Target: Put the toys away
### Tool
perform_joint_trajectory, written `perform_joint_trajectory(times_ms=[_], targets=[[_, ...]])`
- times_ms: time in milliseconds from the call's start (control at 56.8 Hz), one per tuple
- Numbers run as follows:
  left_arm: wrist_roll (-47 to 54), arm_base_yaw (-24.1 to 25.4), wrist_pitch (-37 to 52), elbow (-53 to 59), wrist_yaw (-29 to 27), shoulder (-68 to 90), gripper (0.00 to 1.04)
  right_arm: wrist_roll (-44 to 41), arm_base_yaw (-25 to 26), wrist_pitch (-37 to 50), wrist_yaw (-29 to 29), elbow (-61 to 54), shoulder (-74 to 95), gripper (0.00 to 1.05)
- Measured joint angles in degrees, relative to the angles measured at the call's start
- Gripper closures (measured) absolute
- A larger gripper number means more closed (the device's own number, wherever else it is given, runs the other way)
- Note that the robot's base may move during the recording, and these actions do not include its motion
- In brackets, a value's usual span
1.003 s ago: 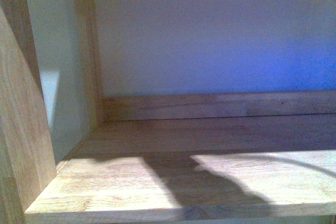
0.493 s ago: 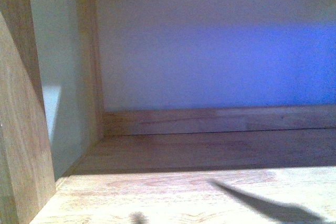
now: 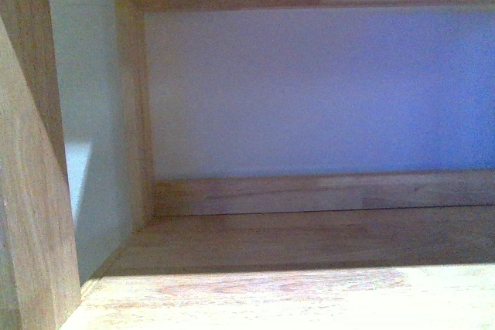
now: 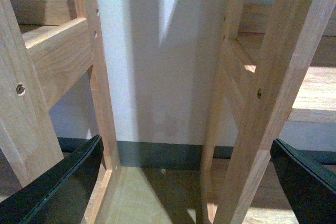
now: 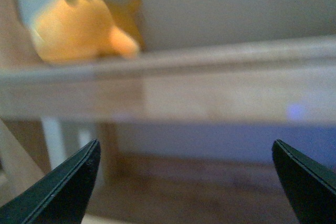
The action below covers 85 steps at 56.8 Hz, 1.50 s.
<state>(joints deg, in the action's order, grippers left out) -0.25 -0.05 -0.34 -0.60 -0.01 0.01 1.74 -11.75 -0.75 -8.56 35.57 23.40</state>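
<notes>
The orange-yellow plush toy [image 5: 79,27] lies blurred on a wooden shelf board [image 5: 210,90] in the right wrist view, above and apart from my right gripper [image 5: 184,182]. That gripper is open with nothing between its dark fingers [image 5: 63,192]. My left gripper [image 4: 189,182] is open too, its black fingers [image 4: 58,187] spread on either side of light wooden frame posts [image 4: 262,108], holding nothing. The front view shows no toy and no gripper, only an empty wooden shelf compartment [image 3: 309,237].
A white back panel [image 3: 309,90] closes the compartment, with a wooden side post [image 3: 31,191] at the left. In the left wrist view a white wall [image 4: 157,77] with a dark skirting [image 4: 157,156] stands behind the posts, above a pale wooden floor [image 4: 147,192].
The front view has risen: the shelf board sits lower in the picture and the upper board shows. The arm's shadow on the board has slid right and gone.
</notes>
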Motion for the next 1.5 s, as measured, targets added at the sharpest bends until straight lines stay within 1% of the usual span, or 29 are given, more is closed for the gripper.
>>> perform_joint_trajectory(times_ms=[18,35,70,88,123,176,299,475,493,528,581,845,1496], targets=[[0.02,0.00,0.00,0.00,0.00,0.00,0.06,-0.15,0.92,-1.64,0.96,-0.50,-0.50,0.17],[0.00,0.00,0.00,0.00,0.00,0.00,0.06,-0.28,3.06,-4.44,3.17,-1.88,-1.55,0.20],[0.00,0.00,0.00,0.00,-0.04,0.00,0.06,-0.46,5.25,-6.51,4.98,-3.52,-2.62,0.24],[0.00,0.00,0.02,0.00,-0.02,0.00,0.06,-0.57,7.17,-7.63,6.49,-5.27,-3.58,0.27],[0.00,0.00,0.02,0.00,-0.02,0.00,0.06,-0.68,8.74,-7.98,7.43,-6.82,-4.37,0.30],[0.00,0.00,0.00,0.00,0.04,0.00,0.06,-0.81,10.60,-7.76,7.74,-9.86,-5.66,0.39],[0.00,0.00,0.00,0.00,0.00,0.00,0.06,-1.16,11.37,-6.16,8.46,-13.84,-7.85,0.55],[0.00,0.00,0.00,0.00,0.00,0.00,0.06,-1.31,11.52,-3.98,8.57,-18.91,-11.28,0.81],[0.02,0.00,0.02,0.00,0.00,0.00,0.06,-1.33,11.54,-3.67,8.59,-19.89,-11.74,0.86],[0.00,0.00,0.02,0.00,0.00,0.00,0.06,-1.42,11.54,-3.26,8.59,-21.07,-12.33,0.91],[0.00,0.00,0.00,0.00,0.00,0.00,0.06,-1.42,11.56,-2.60,8.61,-22.84,-13.40,0.88],[0.00,0.00,0.02,0.00,0.00,0.00,0.06,-1.42,11.56,-0.87,8.59,-27.74,-16.68,0.89],[0.00,0.00,0.00,0.00,0.00,0.00,0.06,-1.42,11.61,0.24,8.59,-32.61,-20.48,0.89]])
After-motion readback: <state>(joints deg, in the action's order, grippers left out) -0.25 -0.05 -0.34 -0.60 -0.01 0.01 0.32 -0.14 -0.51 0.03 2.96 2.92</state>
